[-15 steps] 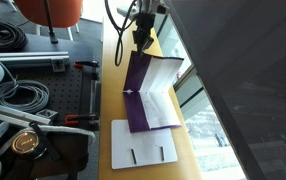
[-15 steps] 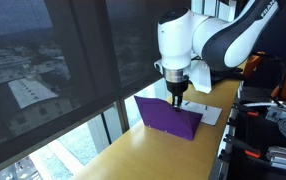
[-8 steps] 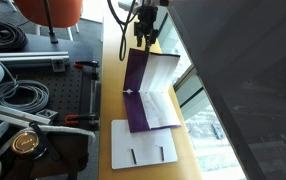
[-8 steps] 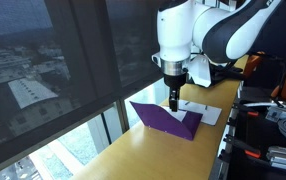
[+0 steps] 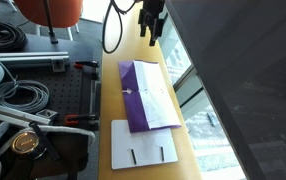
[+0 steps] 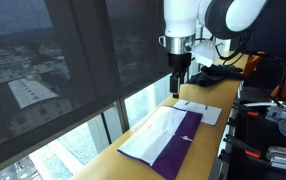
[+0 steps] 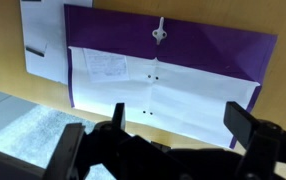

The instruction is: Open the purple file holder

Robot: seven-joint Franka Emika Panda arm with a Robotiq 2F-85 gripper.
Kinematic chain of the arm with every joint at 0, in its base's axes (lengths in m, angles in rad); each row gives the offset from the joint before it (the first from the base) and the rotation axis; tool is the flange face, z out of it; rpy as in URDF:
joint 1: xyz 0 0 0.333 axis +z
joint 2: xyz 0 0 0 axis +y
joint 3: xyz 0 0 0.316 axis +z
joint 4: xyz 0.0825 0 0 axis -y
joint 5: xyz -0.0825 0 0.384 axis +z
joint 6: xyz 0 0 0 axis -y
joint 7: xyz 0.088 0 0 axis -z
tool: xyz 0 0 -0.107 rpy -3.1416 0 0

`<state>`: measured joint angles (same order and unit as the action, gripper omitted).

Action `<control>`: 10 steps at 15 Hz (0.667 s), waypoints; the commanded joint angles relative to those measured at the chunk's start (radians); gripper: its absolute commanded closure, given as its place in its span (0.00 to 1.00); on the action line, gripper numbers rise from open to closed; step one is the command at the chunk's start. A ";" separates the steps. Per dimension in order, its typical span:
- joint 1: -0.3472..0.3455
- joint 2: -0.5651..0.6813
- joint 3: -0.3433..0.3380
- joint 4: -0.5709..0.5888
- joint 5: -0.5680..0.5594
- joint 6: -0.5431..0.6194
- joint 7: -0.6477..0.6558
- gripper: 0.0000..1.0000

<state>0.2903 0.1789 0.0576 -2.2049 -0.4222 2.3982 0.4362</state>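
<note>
The thin flat purple file holder (image 5: 148, 97) lies spread open on the tan wooden tabletop (image 5: 188, 150), white inner sheets facing up and a fold running down its middle, seen in both exterior views (image 6: 163, 140). The black Robotiq gripper (image 5: 151, 35) hangs above the holder's far edge, clear of it and touching nothing (image 6: 178, 90). In the wrist view its fingers (image 7: 245, 122) stand wide apart over the holder (image 7: 163, 80) with nothing between them. A white flat board with two short dark slits (image 5: 143, 143) lies just beside the holder's near edge (image 6: 205, 112).
</note>
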 commanded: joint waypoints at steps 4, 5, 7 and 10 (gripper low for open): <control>-0.159 -0.151 -0.004 -0.127 0.289 -0.076 -0.186 0.00; -0.176 -0.177 -0.006 -0.136 0.312 -0.081 -0.225 0.00; -0.201 -0.227 -0.008 -0.154 0.351 -0.095 -0.280 0.00; -0.224 -0.303 -0.012 -0.189 0.338 -0.138 -0.311 0.00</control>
<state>0.0821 -0.0240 0.0480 -2.3420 -0.1003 2.3136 0.1695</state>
